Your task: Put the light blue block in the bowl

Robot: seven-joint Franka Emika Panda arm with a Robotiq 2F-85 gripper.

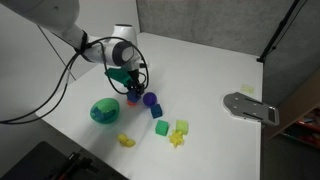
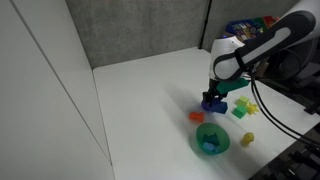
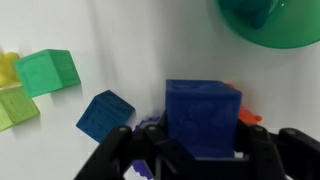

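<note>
Two blue blocks in play, and the gripper (image 3: pixel 200 148) is up above the table astride the right one: the light blue block (image 3: pixel 203 115) fills the gap between its fingers in the wrist view. The fingers sit close on both sides of it, holding it clear of the table.

The darker blue block (image 3: pixel 104 115) lies below it on the white table (image 3: pixel 130 40), free and turned corner-on to the camera, with green blocks (image 3: pixel 46 72) further out. In an exterior view that darker blue block (image 1: pixel 161 127) sits apart from the bowl (image 1: pixel 104 110), and a purple piece (image 1: pixel 150 100) is nearer the gripper.

Handling, as I judge it: tiny, rigid and light, with smooth plastic faces (likely a bit slick) and nothing fragile. The best hold is across two opposite flat faces. A corner pinch could flick it away.

The bowl stands upright and open, teal, with a blue piece inside.
</note>
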